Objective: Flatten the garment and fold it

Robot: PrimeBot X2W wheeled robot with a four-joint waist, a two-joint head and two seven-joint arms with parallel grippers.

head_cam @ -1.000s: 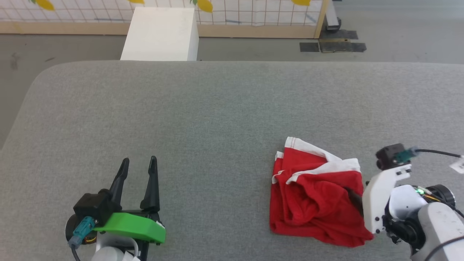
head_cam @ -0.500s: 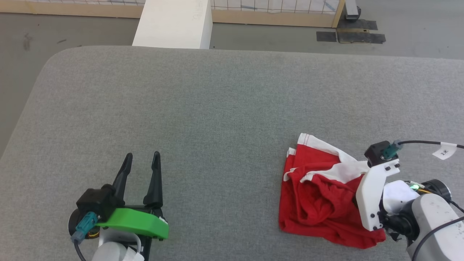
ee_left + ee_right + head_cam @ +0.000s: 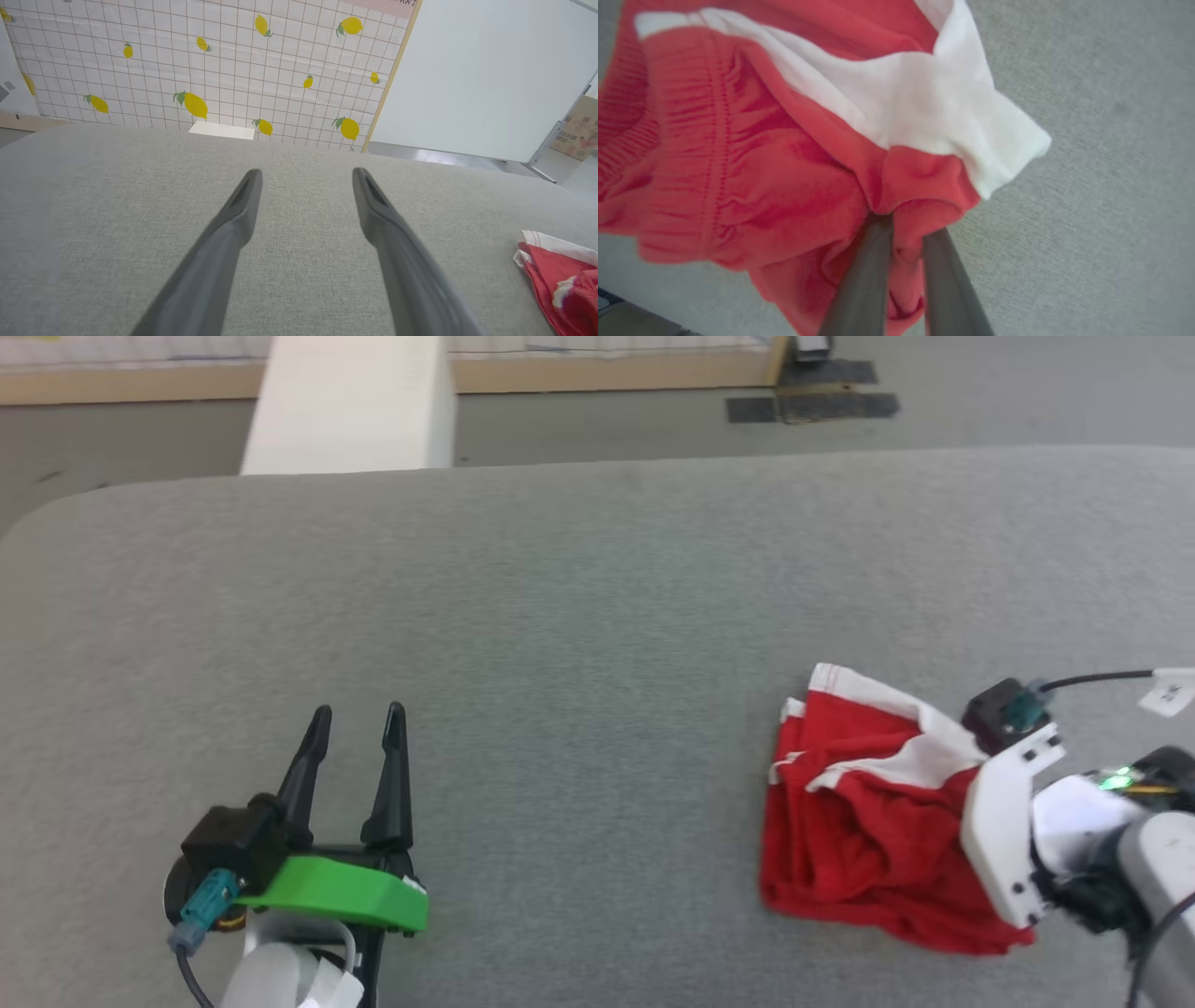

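Since a second ago the right pincer [image 3: 908, 224] has drawn its two fingers together on the garment [image 3: 868, 821]. They stood apart at the cloth's right edge then. The whole head view has also swung, which is the camera's doing, not the heap's.

The garment is a crumpled red bundle on the near right part of the grey counter [image 3: 579, 616]. Its white stripe [image 3: 920, 761] is folded across the far side and red bunched cloth fills the near side. As it lies, the heap runs a little longer from far to near than from left to right. It is not flattened at all.

In the right wrist view the fingers are almost closed, with a pinch of red fabric between them just below the white corner. This looks like a hold on the right-hand edge of the bundle, though I cannot tell how many layers are caught.

The left pincer [image 3: 358, 709] stands wide open and holds nothing. It is low on the near left, well apart from the cloth. From it the garment lies off to the right, so the right arm is plainly the nearer. Spreading the bundle will probably need the left arm to travel right to the heap's left edge and make the second hold.
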